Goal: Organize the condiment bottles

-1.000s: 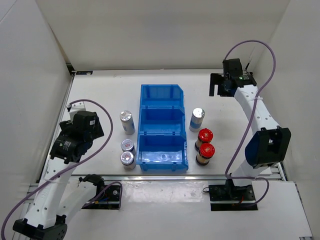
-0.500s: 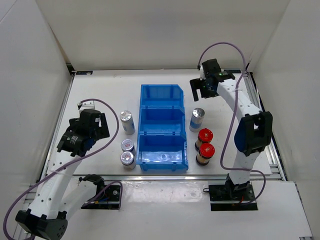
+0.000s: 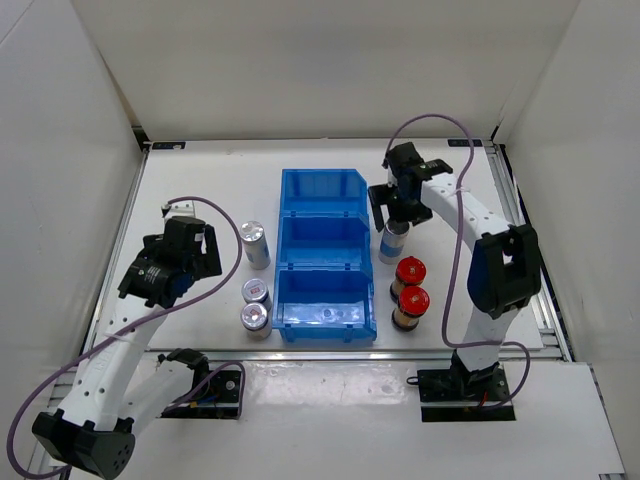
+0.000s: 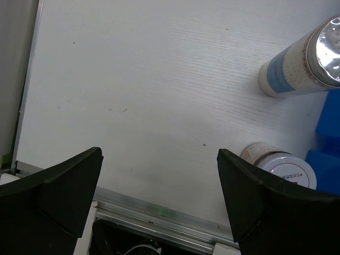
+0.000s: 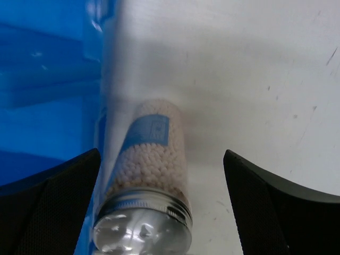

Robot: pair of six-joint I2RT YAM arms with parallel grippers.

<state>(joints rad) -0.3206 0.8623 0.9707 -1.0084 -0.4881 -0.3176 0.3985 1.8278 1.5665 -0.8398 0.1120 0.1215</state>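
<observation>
Right of the bin, far end of that row, right tall bottle (image 3: 392, 242): stands upright on the table (image 3: 200, 190), silver cap, pale granules, blue label band; just beside the bin's right wall. In the right wrist view (image 5: 151, 170) it sits between the two fingers, closer to the left one; contact with either pad cannot be told.
Right gripper (image 3: 398, 206): directly over the right tall bottle, pointing down; fingers spread wide, one on each side of the bottle (image 5: 160, 155), not clamped.
Red-capped bottles: two, upright, right of the bin and just near of the right tall bottle; the far one (image 3: 410, 272) and the near one (image 3: 412, 302) sit close together, touching or almost.
Left tall bottle (image 3: 254, 243): upright, left of the bin's middle compartment, a small gap to the wall; seen also in the left wrist view (image 4: 291, 65).
Short bottles: two, silver caps, red-marked labels, left of the bin's near compartment; far one (image 3: 257, 292), near one (image 3: 254, 317), close together.
Left gripper (image 3: 192, 250): left of the left tall bottle, well apart from it; fingers wide apart and holding nothing (image 4: 159, 155), bare table between them.
Bin (image 3: 322, 200): blue, three compartments in a far-to-near row, mid-table.
</observation>
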